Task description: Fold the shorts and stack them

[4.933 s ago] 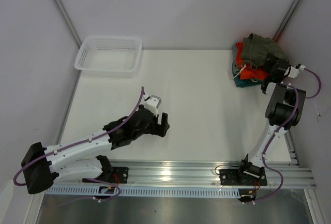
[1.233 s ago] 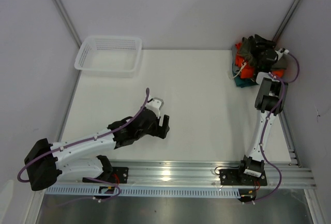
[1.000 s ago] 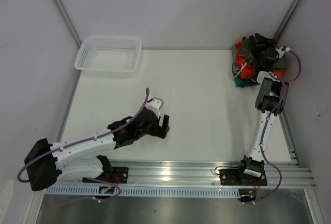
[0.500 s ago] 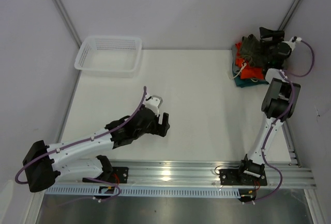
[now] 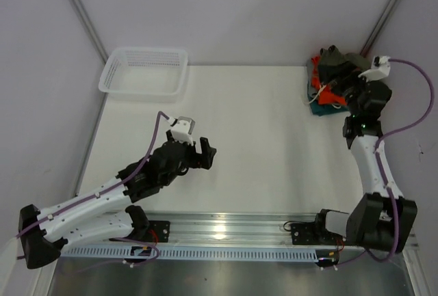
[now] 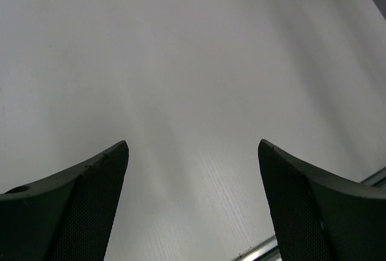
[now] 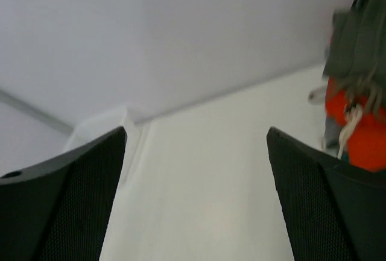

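Note:
The olive-green shorts [image 5: 354, 59] lie crumpled on top of a clothes pile in the table's far right corner. In the right wrist view they show blurred at the right edge [image 7: 357, 38]. My right gripper [image 5: 344, 79] hovers over the pile's near side, pointing left. Its jaws stand open [image 7: 196, 129] with only bare table between them. My left gripper [image 5: 202, 155] is over the middle-left of the table, far from the pile. It is open too [image 6: 193, 143] and holds nothing.
Bright orange shorts [image 5: 333, 96] with a white cord and a teal garment [image 5: 319, 109] lie under the olive ones. A white mesh basket [image 5: 145, 72] stands at the far left. A metal rail [image 5: 226, 226] runs along the near edge.
My right gripper has come up out of the pile and opened wider, with its arm swung out to the right. My left gripper has shifted left and a little farther away.

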{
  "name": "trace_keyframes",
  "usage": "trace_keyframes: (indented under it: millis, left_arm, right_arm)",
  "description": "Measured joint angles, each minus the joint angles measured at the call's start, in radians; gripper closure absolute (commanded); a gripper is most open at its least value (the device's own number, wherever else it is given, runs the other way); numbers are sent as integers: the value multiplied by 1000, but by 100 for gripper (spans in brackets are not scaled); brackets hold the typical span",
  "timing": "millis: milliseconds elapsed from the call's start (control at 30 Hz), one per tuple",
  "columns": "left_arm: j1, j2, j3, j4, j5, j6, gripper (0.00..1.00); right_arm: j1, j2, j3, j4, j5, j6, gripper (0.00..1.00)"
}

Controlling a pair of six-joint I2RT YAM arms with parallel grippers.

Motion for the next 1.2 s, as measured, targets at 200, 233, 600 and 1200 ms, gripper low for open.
trace_keyframes:
  millis: [200, 233, 600, 1200]
  left_arm:
    - [2, -105, -28, 28, -82, -1, 10]
    - [2, -123, -40, 35, -95, -3, 10]
    - [3, -299, -219, 39, -245, -23, 1]
    - [3, -540, -368, 13, -328, -35, 1]
  right_arm:
    - [261, -306, -276, -175, 91, -173, 1]
    - [305, -339, -304, -198, 104, -188, 1]
    - [621, -769, -621, -393, 280, -298, 1]
    - [622, -983, -814, -461, 348, -308, 0]
